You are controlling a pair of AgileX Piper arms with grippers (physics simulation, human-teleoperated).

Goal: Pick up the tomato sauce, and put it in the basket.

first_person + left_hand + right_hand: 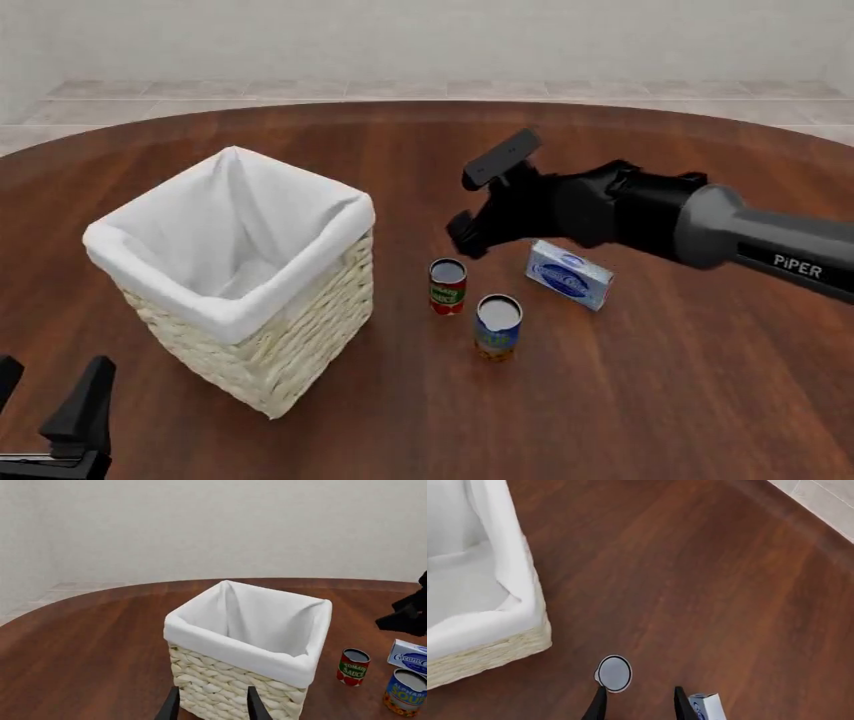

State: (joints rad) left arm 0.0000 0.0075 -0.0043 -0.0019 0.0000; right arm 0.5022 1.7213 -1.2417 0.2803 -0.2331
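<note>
Right arm: I have it (694, 225) reaching in from the right, forearm nearly level over the table (641, 400), wrist bent down, its camera block sticking up behind the pincer.
Right pincer: it (461, 232) hangs in the air just past the tomato sauce; in the right wrist view the two fingers (599, 705) stand apart with only bare wood between them, holding nothing.
Left arm: parked low at my near left corner; I see only the left pincer (54, 415), its fingers parted and empty, pointing at the basket wall.
Tomato sauce: the can (447, 287) stands upright on the table right below and just short of the right pincer, clear of both fingers; from the wrist camera its silver top (613, 673) sits just off the tip of one finger.
Basket: it (267, 340) is well off to the left of the right pincer, and close in front of the left one.
Hidden or cut off: the right pincer's tips are dark against the wrist in the front view, hard to separate; the wrist view crops the blue-white box (570, 274) to one corner; the basket floor is only partly seen.
Count: one basket, two cans, namely the tomato sauce and a blue-and-orange soup can (497, 327), one box, two arms.
</note>
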